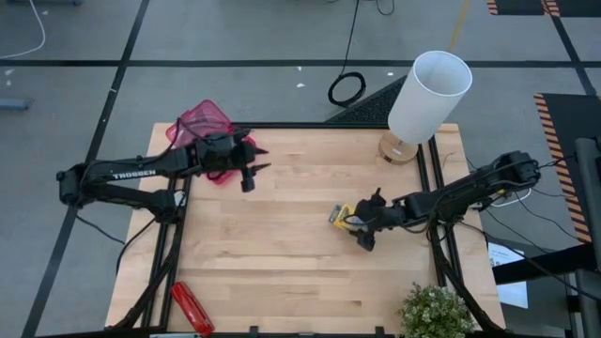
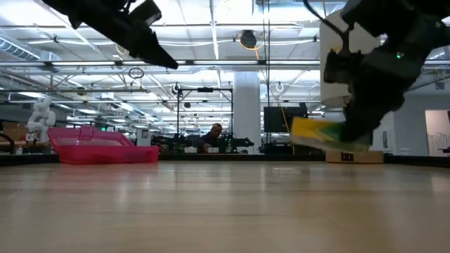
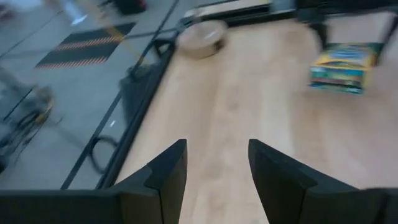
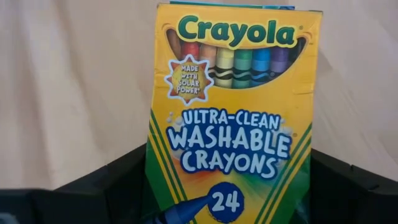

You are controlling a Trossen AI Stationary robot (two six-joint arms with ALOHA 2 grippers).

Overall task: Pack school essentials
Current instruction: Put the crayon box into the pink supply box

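Note:
A yellow-green crayon box [image 4: 231, 118] hangs just above the table right of centre [image 1: 342, 216], with my right gripper [image 1: 362, 225] shut on it. In the low view the crayon box [image 2: 325, 133] floats a little over the wood. My left gripper [image 1: 250, 173] stands open in the air at the far left, beside a pink plastic case [image 1: 201, 124] that overhangs the table's far left corner. Between the left gripper's fingers [image 3: 163, 177] there is only bare table. My right gripper pinches the crayon box between its two fingers, one on each long narrow side, at the box's bottom end [image 4: 283, 199] by the "24". The fingers come from the table's right, slanting down, along the box. The box is lifted clear, nearly level, its top end toward the table's left.
A white-shaded lamp [image 1: 427, 99] on a wooden base stands at the far right corner. A long red stapler-like object [image 1: 191, 308] lies at the near left edge, and a green plant [image 1: 437, 314] stands at the near right. Bare wood fills the table's middle.

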